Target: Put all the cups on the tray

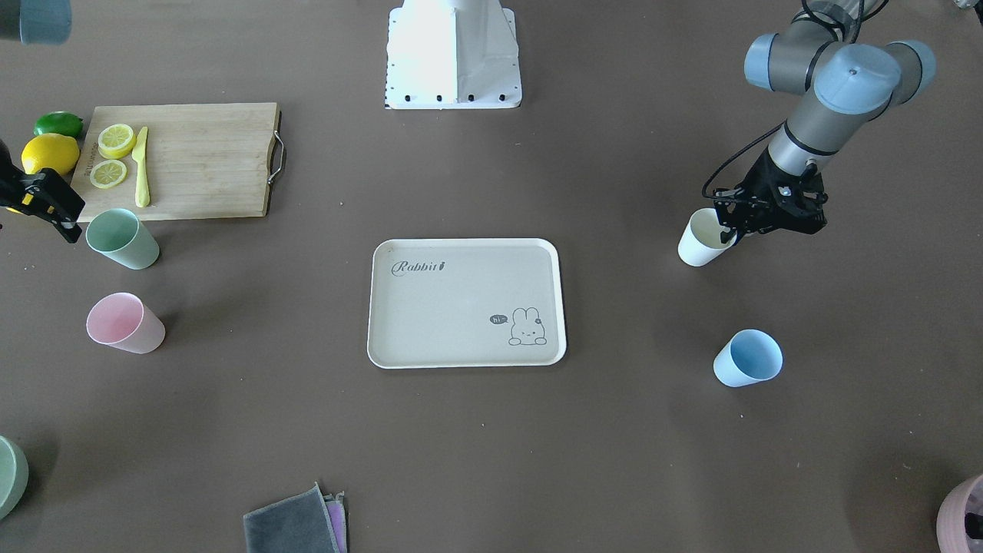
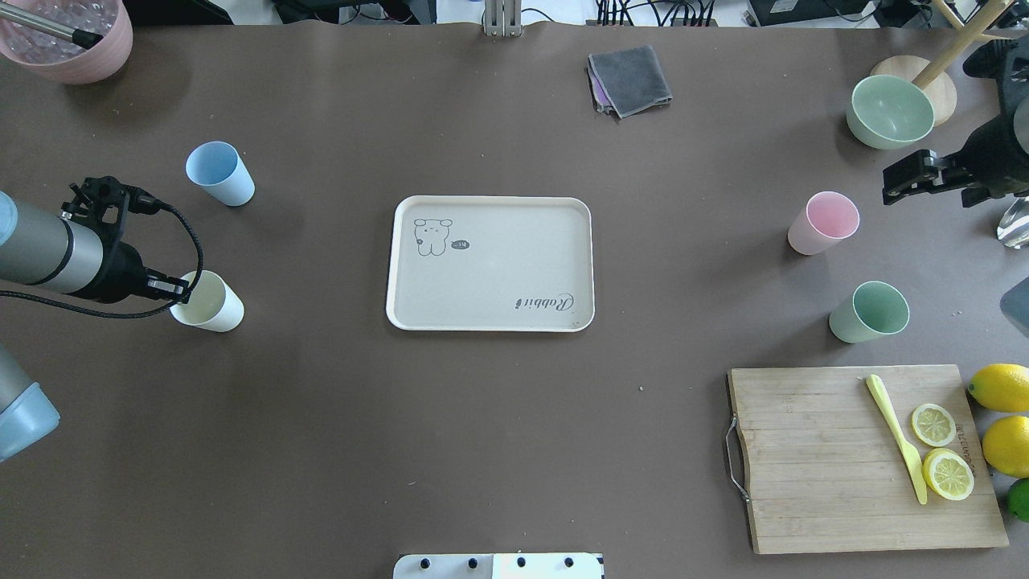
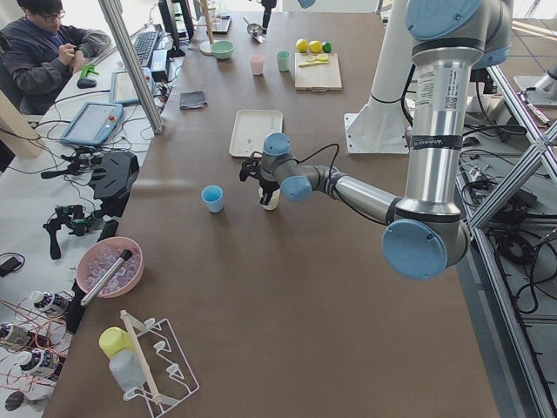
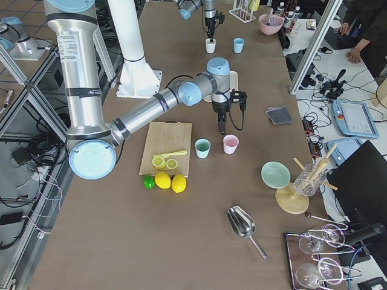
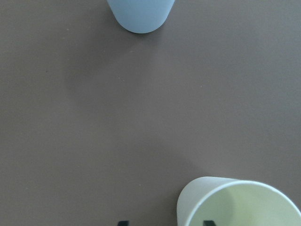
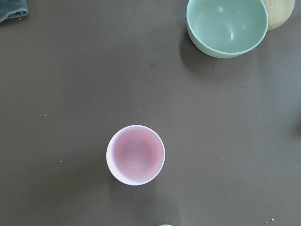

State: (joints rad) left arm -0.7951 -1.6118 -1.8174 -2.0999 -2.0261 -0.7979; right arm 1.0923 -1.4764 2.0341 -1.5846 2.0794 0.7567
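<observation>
The beige tray (image 2: 498, 265) lies bare at mid-table. A cream-white cup (image 2: 213, 305) stands left of it. My left gripper (image 2: 181, 291) is closing and straddles that cup's wall, one fingertip (image 5: 208, 222) inside and the other outside. The light blue cup (image 2: 221, 173) stands farther off on the same side. On the right stand the pink cup (image 2: 821, 223) and the mint green cup (image 2: 868, 312). My right gripper (image 2: 887, 183) hovers open and holds nothing, just beyond the pink cup (image 6: 135, 154).
A wooden cutting board (image 2: 812, 458) with lemon slices and a yellow knife (image 2: 896, 438) lies near right, lemons (image 2: 1001, 386) beside it. A green bowl (image 2: 890, 111) sits far right, a pink pot (image 2: 72, 40) far left, and a grey cloth (image 2: 629, 79) at the far edge.
</observation>
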